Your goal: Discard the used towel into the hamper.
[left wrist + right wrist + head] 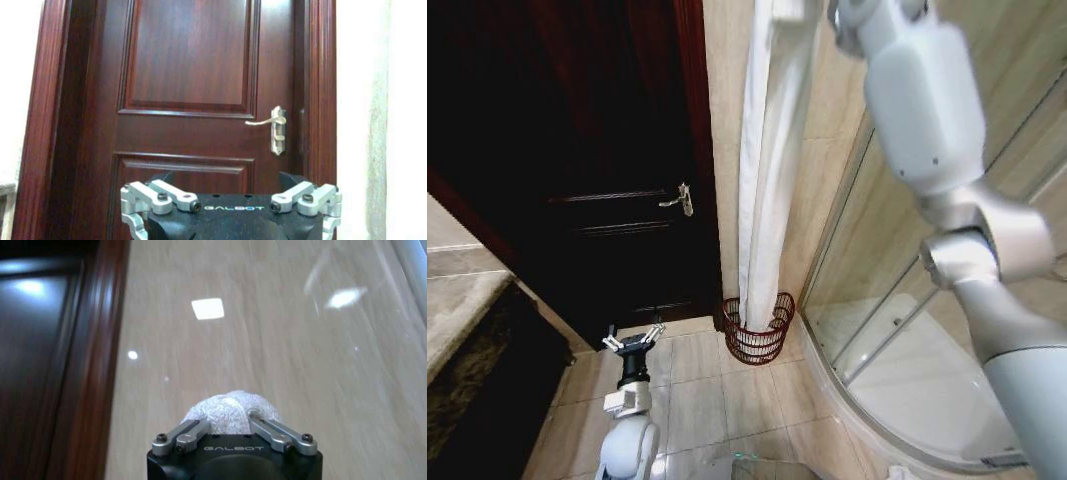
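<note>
A long white towel [767, 170] hangs straight down the beige wall, and its lower end reaches into the hamper [759, 335], a small reddish-brown wire basket on the floor tiles. My right arm is raised high beside the towel's top. In the right wrist view my right gripper [230, 429] is shut on a bunched white end of the towel [230, 407]. My left gripper [634, 342] is held low over the floor, left of the hamper and apart from it. It stands open [230, 202], facing the door with nothing between its fingers.
A dark wooden door [597, 150] with a metal lever handle [679, 198] stands left of the towel. A curved glass shower enclosure [897, 340] lies right of the hamper. A stone counter edge [467, 300] runs along the left. Beige floor tiles [697, 400] lie in front.
</note>
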`<state>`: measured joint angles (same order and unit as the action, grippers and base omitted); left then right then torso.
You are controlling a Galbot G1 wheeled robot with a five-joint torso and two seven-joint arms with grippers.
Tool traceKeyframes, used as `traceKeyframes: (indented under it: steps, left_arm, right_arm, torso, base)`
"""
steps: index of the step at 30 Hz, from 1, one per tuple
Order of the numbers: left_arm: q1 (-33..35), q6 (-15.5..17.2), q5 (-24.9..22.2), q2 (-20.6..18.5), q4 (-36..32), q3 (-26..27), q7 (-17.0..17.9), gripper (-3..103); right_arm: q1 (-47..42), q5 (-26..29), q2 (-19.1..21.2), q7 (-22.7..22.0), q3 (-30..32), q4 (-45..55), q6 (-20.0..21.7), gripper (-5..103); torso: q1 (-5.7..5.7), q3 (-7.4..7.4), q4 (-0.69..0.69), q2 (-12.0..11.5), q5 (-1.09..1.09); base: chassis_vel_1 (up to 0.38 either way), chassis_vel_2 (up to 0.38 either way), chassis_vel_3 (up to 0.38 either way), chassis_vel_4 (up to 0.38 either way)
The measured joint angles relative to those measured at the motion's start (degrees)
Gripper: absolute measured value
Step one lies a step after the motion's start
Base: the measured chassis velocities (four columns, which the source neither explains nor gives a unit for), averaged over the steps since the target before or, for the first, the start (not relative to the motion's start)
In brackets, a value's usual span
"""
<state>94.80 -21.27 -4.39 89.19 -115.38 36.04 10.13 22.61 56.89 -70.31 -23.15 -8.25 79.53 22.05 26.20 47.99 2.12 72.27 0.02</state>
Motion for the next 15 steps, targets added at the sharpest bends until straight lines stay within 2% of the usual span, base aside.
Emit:
traceKeyframes:
  steps: [5,15]
  left_arm:
    - [-0.2,-0.08,-0.08,0.33,0.62,-0.03,-0.07,100]
    - [-0.72,0.14,0.05,0.31,0.84,-0.16,-0.93,100]
  right_arm:
    - [-7.21,-0.43,3.18,-0.13,0.17,4.72,-0.34,7]
    - [-22.83,-2.48,5.81,-0.81,3.46,11.32,-1.51,7]
  torso:
    - [0.0,0.0,0.0,0.0,-0.01]
    - [-0.01,-0.01,0.01,0.0,0.0]
  base:
    - [0.0,0.0,0.0,0.0]
    - [0.0,0.0,0.0,0.0]
